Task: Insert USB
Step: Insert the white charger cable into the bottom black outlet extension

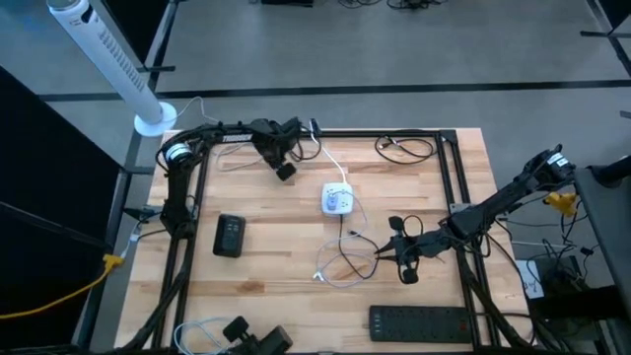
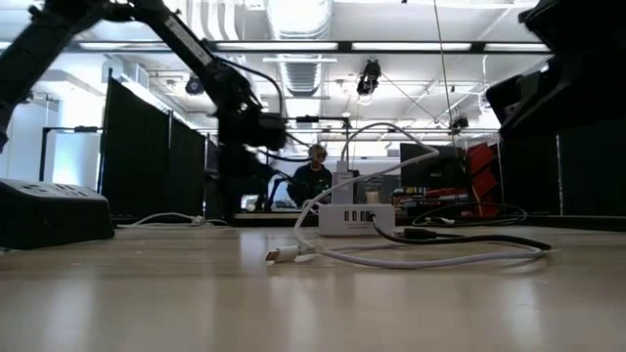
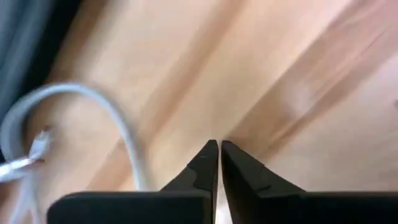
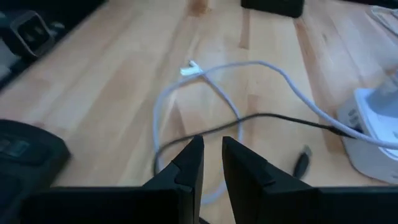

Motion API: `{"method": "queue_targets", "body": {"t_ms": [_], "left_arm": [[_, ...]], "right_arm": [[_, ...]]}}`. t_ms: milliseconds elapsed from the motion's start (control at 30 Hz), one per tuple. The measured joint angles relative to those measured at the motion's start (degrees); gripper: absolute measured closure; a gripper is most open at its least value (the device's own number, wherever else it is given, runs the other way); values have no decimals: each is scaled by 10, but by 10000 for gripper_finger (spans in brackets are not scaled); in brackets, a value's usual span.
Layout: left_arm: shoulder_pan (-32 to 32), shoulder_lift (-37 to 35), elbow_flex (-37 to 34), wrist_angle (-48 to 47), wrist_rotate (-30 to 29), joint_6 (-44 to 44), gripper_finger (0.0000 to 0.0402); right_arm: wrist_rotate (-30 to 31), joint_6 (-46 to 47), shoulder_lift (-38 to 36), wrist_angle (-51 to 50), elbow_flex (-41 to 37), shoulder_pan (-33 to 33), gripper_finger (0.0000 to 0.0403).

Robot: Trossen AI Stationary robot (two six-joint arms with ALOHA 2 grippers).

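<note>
White USB plug (image 1: pixel 318 277) lies flat, tip pointing left; left gripper (image 1: pixel 286 172) closed empty.

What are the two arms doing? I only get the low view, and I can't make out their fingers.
Observer: The left gripper is near the table's far edge, its fingers shut on nothing.
Operator: And the right one?
Observer: The right gripper hovers over the looped cables, on the right arm's side of the hub.
Operator: Any plug nearby?
Observer: A black plug lies loose close to it, not in the hub.
</note>
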Motion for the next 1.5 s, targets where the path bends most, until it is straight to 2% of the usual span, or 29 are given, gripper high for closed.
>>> {"method": "queue_targets", "body": {"t_ms": [33, 100, 200, 300, 400, 600, 700, 767, 867, 1000, 1033, 1200, 1367, 1433, 1500], "left_arm": [[-1, -16, -6, -31, -20, -5, 400], [-4, -36, -12, -18, -52, -13, 400], [-16, -53, -34, -18, -53, -13, 400], [-2, -60, -49, 12, -73, -9, 379], [9, -56, -77, 41, -74, -5, 333], [40, -40, -130, 115, -78, -10, 215], [42, -34, -139, 124, -63, -19, 192], [35, -34, -140, 123, -32, -33, 207], [8, -40, -140, 125, -2, -60, 268], [-35, -51, -137, 119, 111, -92, 373], [-45, -54, -137, 119, 143, -98, 386], [-118, -74, -139, 107, 288, -102, 385], [-196, -126, -137, 122, 490, -79, 385], [-230, -148, -137, 128, 499, -63, 385], [-257, -175, -133, 125, 436, -44, 381]], "right_arm": [[0, 5, 0, 1, 0, 4, 359], [4, 8, 0, -7, 0, 7, 357], [2, 8, 2, 2, 2, 11, 352], [2, 13, 2, -5, 3, 13, 348], [2, 27, 3, -1, 6, 21, 344], [2, 54, 3, 0, 6, 46, 349], [2, 70, 3, 1, 9, 61, 355], [2, 77, 3, -1, 12, 70, 359], [3, 78, 4, 0, 24, 81, 364], [4, 78, 4, 1, 45, 92, 367], [4, 78, 4, 1, 50, 96, 367], [3, 77, 4, 1, 68, 115, 364], [5, 72, 4, 1, 73, 128, 364], [8, 72, 4, 0, 73, 130, 364], [16, 69, 4, 0, 73, 130, 364]]}}
